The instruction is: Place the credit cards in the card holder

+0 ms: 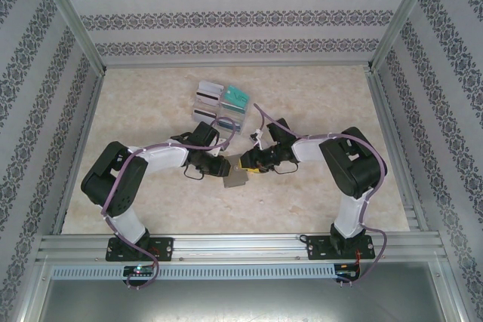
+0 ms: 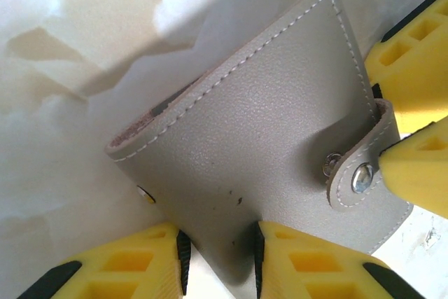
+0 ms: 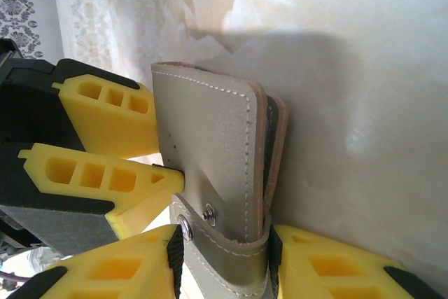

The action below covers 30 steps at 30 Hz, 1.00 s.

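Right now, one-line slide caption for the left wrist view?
Left jaws hold the closed wallet's edge; right jaws pinch its strap.

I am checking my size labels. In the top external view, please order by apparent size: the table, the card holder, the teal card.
1. table
2. card holder and teal card: alike; the holder is partly hidden, so unranked.

Grey white-stitched card holder, beige marbled table

The folded grey card holder is mid-table; teal and white-grey credit cards lie farther back.
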Each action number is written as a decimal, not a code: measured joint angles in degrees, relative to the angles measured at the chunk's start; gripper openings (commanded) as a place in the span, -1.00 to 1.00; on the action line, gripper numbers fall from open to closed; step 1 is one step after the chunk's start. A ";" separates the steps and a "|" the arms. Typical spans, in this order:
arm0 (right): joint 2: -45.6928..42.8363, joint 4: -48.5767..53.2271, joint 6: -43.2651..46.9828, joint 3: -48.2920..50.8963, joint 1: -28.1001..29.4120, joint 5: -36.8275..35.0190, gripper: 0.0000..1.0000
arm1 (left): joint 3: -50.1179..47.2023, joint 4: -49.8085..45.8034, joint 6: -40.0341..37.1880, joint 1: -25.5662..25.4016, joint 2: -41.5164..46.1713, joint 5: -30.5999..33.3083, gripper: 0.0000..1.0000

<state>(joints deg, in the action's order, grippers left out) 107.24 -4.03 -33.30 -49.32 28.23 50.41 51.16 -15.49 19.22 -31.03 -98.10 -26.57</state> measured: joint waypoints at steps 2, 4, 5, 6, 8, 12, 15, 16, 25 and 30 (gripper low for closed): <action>0.26 1.05 0.04 -0.61 0.02 -0.02 -0.21 | 0.00 0.00 0.07 0.02 -0.04 0.00 -0.41; 0.57 1.95 0.04 -1.14 0.02 0.00 -0.21 | 0.07 0.00 0.09 0.02 -0.07 0.00 -0.41; 0.68 2.23 0.04 -1.31 0.04 0.02 -0.20 | 0.09 0.00 0.09 0.02 -0.11 -0.02 -0.41; 0.74 2.47 0.04 -1.49 0.04 0.04 -0.19 | 0.11 0.00 0.09 0.02 -0.17 -0.07 -0.41; 0.83 3.23 0.07 -1.97 0.17 0.00 -0.18 | 0.20 -0.02 0.13 0.02 -0.26 -0.17 -0.42; 0.85 5.27 0.33 -3.04 0.81 -1.25 -0.18 | 0.44 -0.17 0.26 0.02 -0.44 -0.24 -0.42; 0.07 6.47 0.94 -3.32 1.97 -4.20 -0.20 | 0.46 -0.15 0.28 0.02 -0.46 -0.33 -0.43; -0.11 6.86 1.36 -3.45 2.40 -5.25 -0.20 | 0.46 -0.15 0.31 0.02 -0.46 -0.37 -0.43; -0.90 9.09 3.32 -4.17 4.17 -10.03 -0.26 | 0.46 0.02 0.68 0.02 -0.55 -0.59 -0.43; -0.79 9.01 3.23 -4.13 4.17 -10.32 -0.33 | 0.46 0.04 0.68 0.02 -0.55 -0.59 -0.43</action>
<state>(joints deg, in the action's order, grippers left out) 106.45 4.97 -30.06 -53.45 32.40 40.10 51.62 -15.44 19.90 -31.00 -98.65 -27.16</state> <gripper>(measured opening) 0.347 0.285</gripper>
